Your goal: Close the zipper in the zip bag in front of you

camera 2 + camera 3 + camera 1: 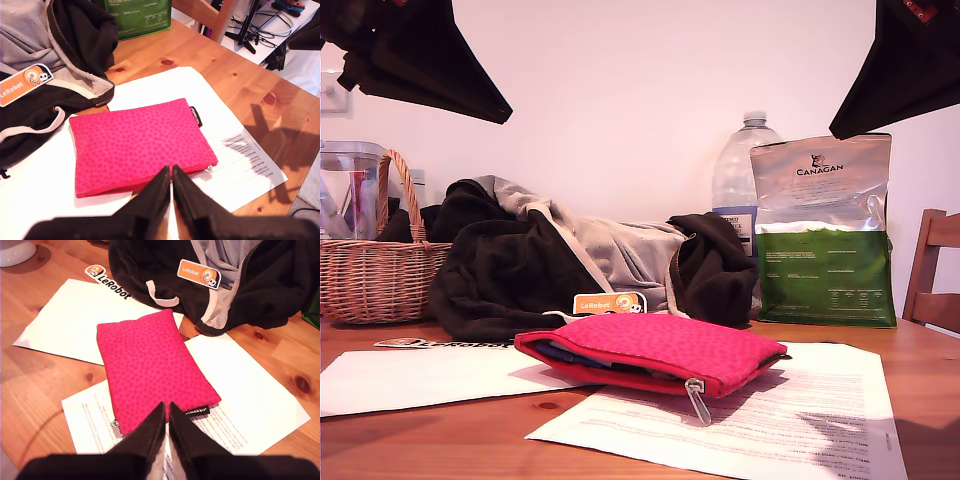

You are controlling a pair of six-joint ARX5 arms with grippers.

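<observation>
Printed paper fills the exterior view's bottom, and the zip bag lies on it mid-frame, zipper gaping, pull dangling. My first gripper and my second gripper hover above, both pinched closed on nothing.

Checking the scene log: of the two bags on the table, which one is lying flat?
The red-pink zip bag lies flat across the printed sheets; the green-and-silver Canagan foil bag stands upright behind it.

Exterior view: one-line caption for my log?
Open pink pouch on papers, slider just right of the view's centre; both arms raised.
</observation>
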